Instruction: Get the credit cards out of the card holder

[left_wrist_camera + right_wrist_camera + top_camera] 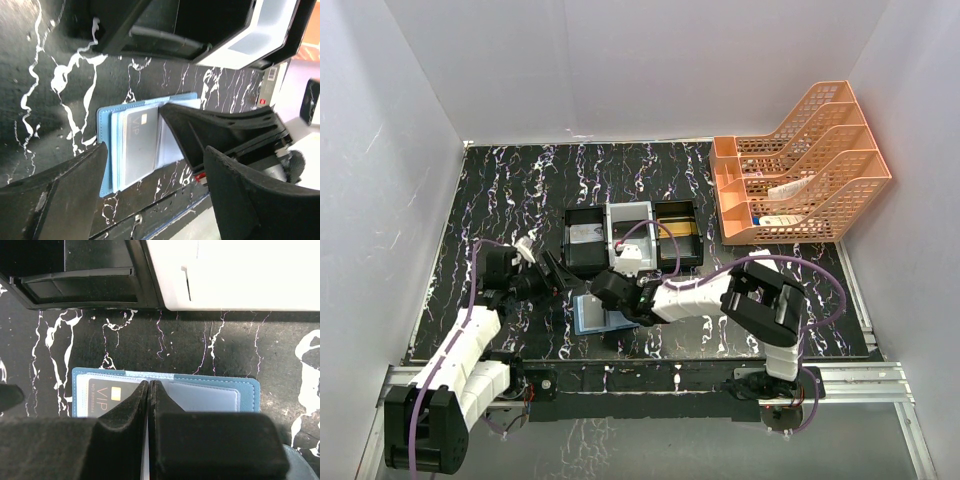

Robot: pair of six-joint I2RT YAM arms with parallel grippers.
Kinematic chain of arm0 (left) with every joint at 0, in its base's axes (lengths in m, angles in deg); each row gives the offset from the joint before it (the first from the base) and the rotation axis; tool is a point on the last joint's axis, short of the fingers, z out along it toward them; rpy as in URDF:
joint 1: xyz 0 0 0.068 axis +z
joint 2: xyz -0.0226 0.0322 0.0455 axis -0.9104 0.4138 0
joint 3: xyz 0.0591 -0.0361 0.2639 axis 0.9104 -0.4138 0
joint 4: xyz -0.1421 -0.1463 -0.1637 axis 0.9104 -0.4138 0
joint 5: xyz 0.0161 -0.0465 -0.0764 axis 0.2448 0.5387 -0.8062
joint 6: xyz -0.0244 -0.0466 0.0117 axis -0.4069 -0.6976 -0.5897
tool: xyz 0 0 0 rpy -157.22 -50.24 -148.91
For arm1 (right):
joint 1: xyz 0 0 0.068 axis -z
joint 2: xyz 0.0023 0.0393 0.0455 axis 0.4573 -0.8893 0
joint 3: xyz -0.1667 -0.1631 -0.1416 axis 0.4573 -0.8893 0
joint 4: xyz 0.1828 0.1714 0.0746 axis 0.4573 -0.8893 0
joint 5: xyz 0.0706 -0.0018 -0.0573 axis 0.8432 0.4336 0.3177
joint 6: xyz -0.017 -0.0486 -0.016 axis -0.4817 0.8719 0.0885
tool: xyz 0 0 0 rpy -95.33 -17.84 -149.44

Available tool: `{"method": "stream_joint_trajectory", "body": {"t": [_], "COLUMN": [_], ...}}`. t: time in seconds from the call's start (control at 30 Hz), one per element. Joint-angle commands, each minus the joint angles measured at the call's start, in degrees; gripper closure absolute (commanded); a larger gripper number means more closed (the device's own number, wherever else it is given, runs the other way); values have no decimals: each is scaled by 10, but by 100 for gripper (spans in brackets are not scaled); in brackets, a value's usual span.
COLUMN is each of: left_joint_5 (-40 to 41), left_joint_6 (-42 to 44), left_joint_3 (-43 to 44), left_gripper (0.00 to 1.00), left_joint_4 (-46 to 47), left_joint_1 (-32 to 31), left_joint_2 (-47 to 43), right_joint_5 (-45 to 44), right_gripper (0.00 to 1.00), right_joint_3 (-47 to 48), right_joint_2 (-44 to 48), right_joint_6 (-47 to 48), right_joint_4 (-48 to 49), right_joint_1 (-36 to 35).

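One silver-grey plastic VIP card [106,391] lies in the open blue folding holder [200,377] just beneath my clenched right pincer [149,385]; left pincer [156,152] gapes beside.

Blue card holder [106,150] lying open, grey VIP card [141,145] in pocket

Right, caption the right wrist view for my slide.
Right gripper, shut, tips on the open blue card holder beside a grey VIP card, just below the compartment tray.
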Motion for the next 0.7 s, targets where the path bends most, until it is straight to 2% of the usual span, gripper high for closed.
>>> {"method": "stream_joint_trajectory", "body": {"t": [0.0,0.23,0.37,0.5,0.67], "left_joint_5": [-6,24,9,7,14], "left_joint_6": [-38,-48,-58,-61,-66], "left_joint_3": [-21,-34,-48,-57,-69], "left_gripper": [26,32,41,47,47], "left_joint_4": [23,30,66,82,105], "left_joint_1": [-29,-59,-67,-77,-81], "left_joint_2": [-11,-3,4,14,24], "right_joint_5": [95,154,190,206,210], "right_gripper": [100,100,100,100,100], "right_joint_3": [-55,-114,-144,-157,-151], "right_joint_2": [4,23,24,21,19], "right_joint_6": [13,3,-9,-17,-13], "right_joint_4": [32,105,144,160,153], "right_joint_1": [18,49,67,76,78]}}
